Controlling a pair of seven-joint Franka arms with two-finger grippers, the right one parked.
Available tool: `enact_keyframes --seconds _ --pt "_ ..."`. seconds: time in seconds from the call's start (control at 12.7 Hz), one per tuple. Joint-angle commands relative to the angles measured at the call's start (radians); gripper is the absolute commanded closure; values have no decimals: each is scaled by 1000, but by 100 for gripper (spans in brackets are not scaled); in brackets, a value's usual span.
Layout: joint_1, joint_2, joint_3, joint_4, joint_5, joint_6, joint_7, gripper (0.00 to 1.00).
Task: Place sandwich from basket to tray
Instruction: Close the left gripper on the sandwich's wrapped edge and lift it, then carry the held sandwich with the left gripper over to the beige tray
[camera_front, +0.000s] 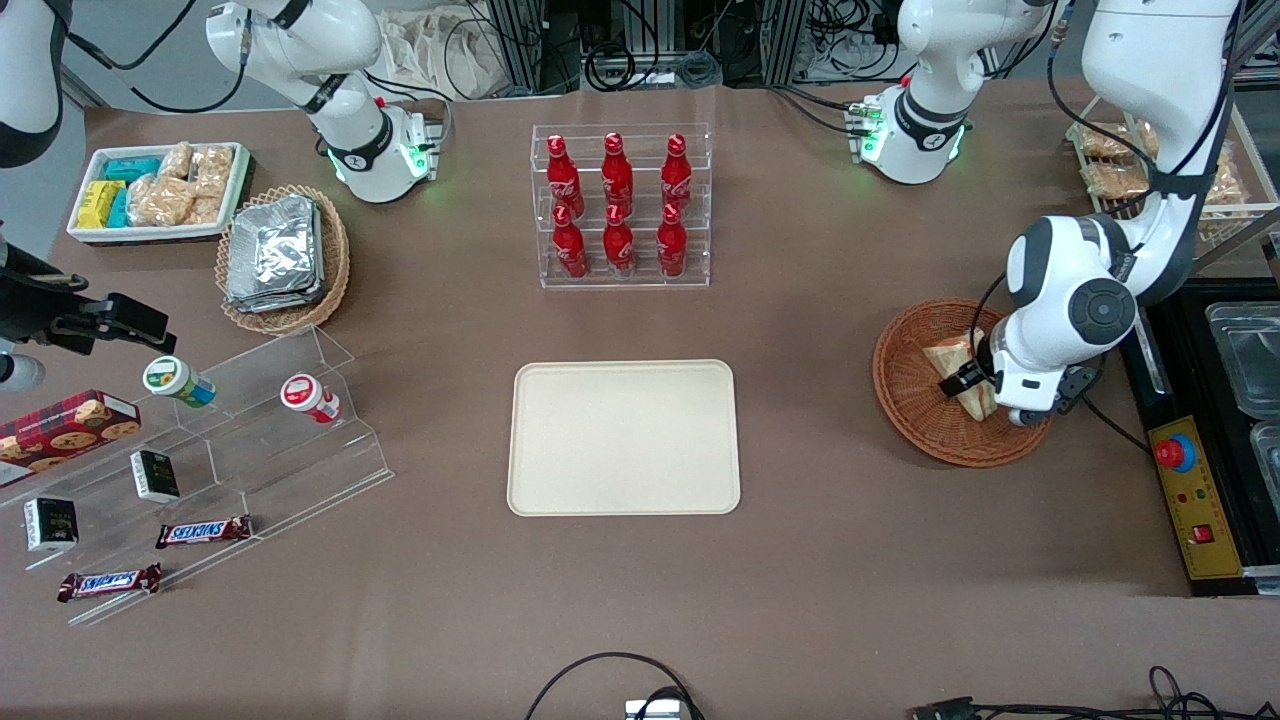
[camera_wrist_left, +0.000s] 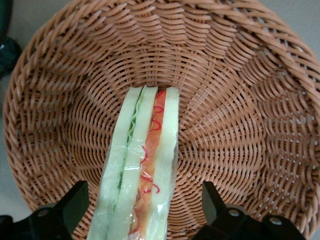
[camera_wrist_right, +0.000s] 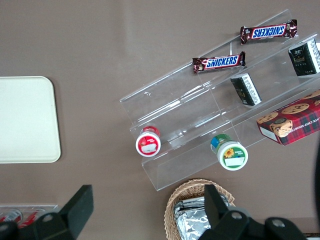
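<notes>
The sandwich (camera_front: 952, 356), a wrapped wedge of pale bread with red and green filling (camera_wrist_left: 145, 165), lies in the round reddish-brown wicker basket (camera_front: 910, 400) toward the working arm's end of the table. My left gripper (camera_front: 975, 382) is lowered into the basket (camera_wrist_left: 240, 100). It stands open astride the sandwich (camera_wrist_left: 144, 205), with a gap showing between each black finger (camera_wrist_left: 75, 202) and the bread. The cream tray (camera_front: 623, 437) lies flat and bare at the table's middle, apart from the basket and toward the parked arm from it; its corner also shows in the right wrist view (camera_wrist_right: 25, 120).
A clear rack of red bottles (camera_front: 620, 205) stands farther from the front camera than the tray. Toward the parked arm's end are a tan basket of foil packets (camera_front: 283, 258), a white bin of snacks (camera_front: 158, 190) and an acrylic stepped shelf (camera_front: 200, 450). A yellow control box (camera_front: 1190, 490) lies beside the basket.
</notes>
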Motion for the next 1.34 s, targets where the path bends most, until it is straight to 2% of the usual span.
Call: enact_keyframes --seconds 0.0,0.08,0.16,0.24,0.47,0.63,0.87,1.1,1.26 --pt "-1 -2 2 -7 2 18 -26 37" --pt "-1 2 2 -4 -4 18 -27 71" --pt "-1 5 2 -1 -7 12 -27 96" --pt "-2 4 0 3 -7 2 -29 100" --pt "-4 -13 0 31 -2 -69 5 100" --pt "-6 -11 -3 116 -4 -204 74 100" --pt "-6 -44 -4 224 -4 -304 216 100" --pt "-18 -7 -17 524 -7 -518 471 100" --pt "-67 21 -58 704 1 -637 501 100"
